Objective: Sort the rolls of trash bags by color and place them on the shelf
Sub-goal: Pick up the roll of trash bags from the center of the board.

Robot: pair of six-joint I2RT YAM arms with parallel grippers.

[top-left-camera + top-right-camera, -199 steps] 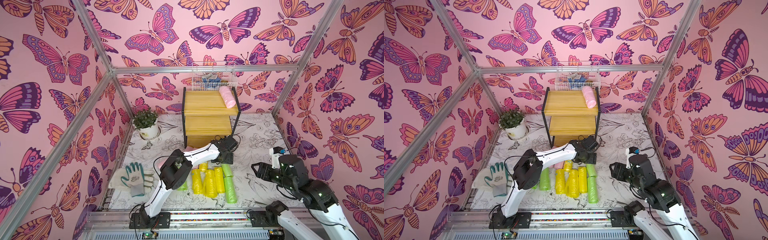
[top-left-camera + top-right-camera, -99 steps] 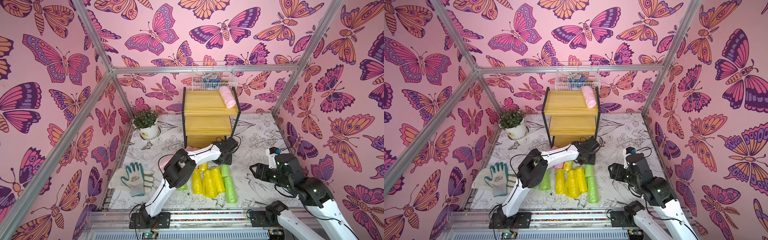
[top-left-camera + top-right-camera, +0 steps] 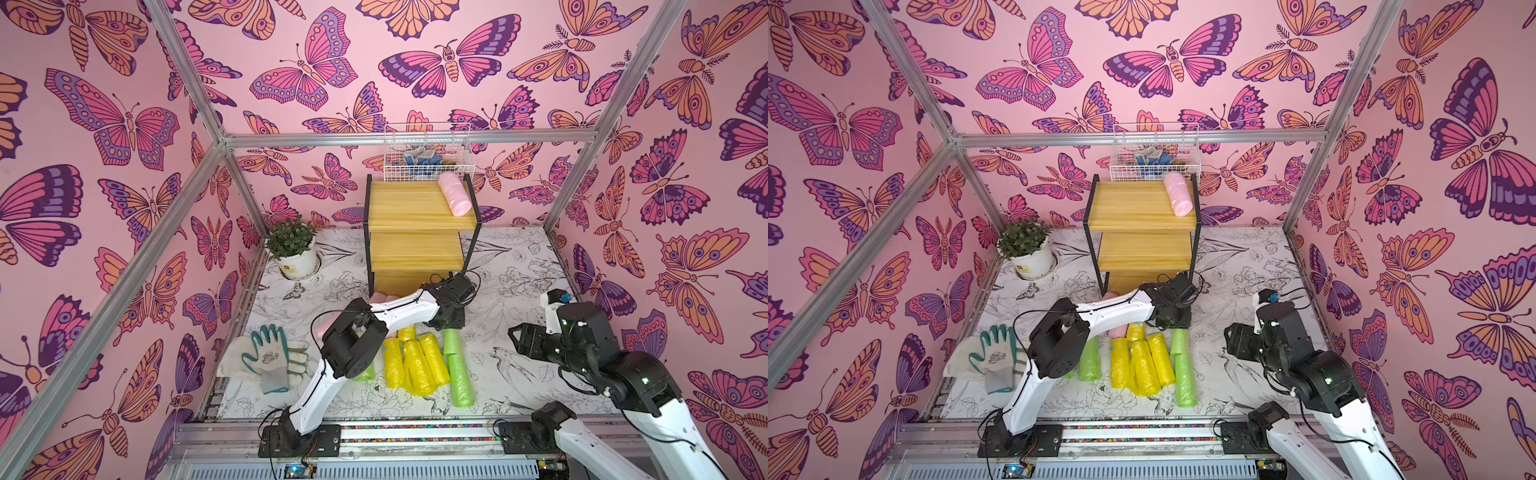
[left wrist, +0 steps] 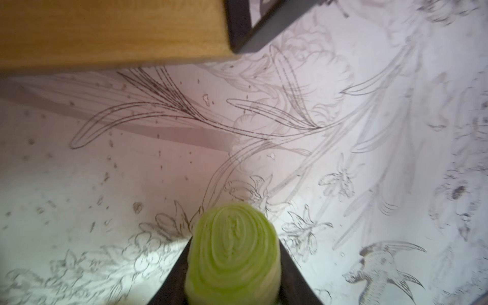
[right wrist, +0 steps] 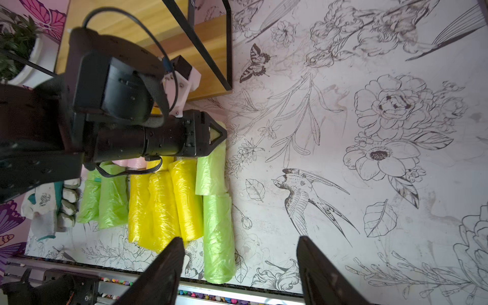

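Pink butterfly wallpaper wraps the cell, and the table (image 3: 519, 266) beneath wears a black-and-white flower print. At 12 o'clock on it stands the shelf (image 3: 409, 205), stepped wooden boards in a black frame. One pink roll (image 3: 455, 199) lies on the top board at its 3 o'clock edge, and the middle board looks bare. The left arm (image 3: 399, 309) stretches from 7 o'clock across to the shelf's foot, while the right arm (image 3: 582, 345) waits at 4 o'clock. Under the left arm, around 6 o'clock, lies the pile: yellow rolls (image 3: 415, 365) side by side, green rolls (image 3: 1090, 365) flanking them, pink rolls (image 3: 1119, 331) mostly hidden by the arm. Work gloves (image 3: 266, 361) sit at 8 o'clock, a potted plant (image 3: 293, 249) at 10, and a wire basket (image 3: 428, 158) hangs behind the shelf.

The left gripper (image 3: 449, 321) points down, its jaws pressed against both sides of a lime green roll (image 4: 232, 253) near its far end. That roll's long axis runs 12 to 6; I cannot tell whether it has left the table. The shelf lies at 12 o'clock from the claw, just beside it, so the left arm is plainly the nearer one. In the way, I'd judge, are the lowest board's front edge and the frame post (image 4: 245, 34) at 12 to 1 o'clock. Another green roll (image 3: 461, 380) butts against the held roll's 6 o'clock end, and a yellow roll (image 3: 407, 332) lies at 9. The right gripper (image 5: 239, 239) is spread wide and empty, well apart at 3 o'clock.
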